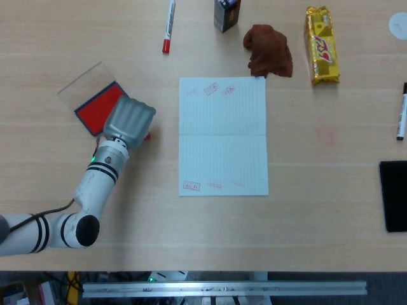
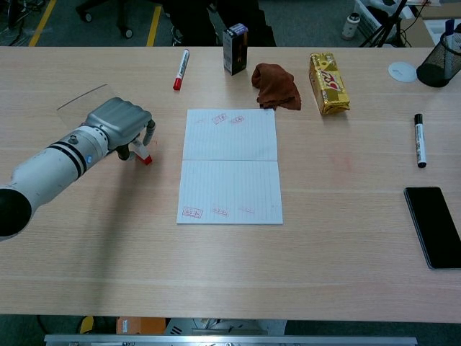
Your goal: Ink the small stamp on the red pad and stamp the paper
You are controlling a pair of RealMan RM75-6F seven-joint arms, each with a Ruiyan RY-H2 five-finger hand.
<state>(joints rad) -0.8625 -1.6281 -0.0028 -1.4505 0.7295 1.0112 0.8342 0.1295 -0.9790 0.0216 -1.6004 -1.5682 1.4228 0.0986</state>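
The left hand point(image 1: 130, 121) point(image 2: 121, 121) is hovering palm-down beside the red pad point(image 1: 96, 108), its fingers curling over the small stamp point(image 2: 142, 153) point(image 1: 145, 135); whether they are actually gripping it cannot be told. The stamp is standing on the table point(image 1: 318, 216), between the pad and the paper point(image 1: 222, 135) point(image 2: 230, 166). The paper is lying flat at mid-table, already bearing several red imprints. The right hand is appearing in neither view. Beyond the paper are lying a red marker point(image 1: 168, 25), a brown cloth point(image 1: 269, 51) and a yellow packet point(image 1: 321, 44).
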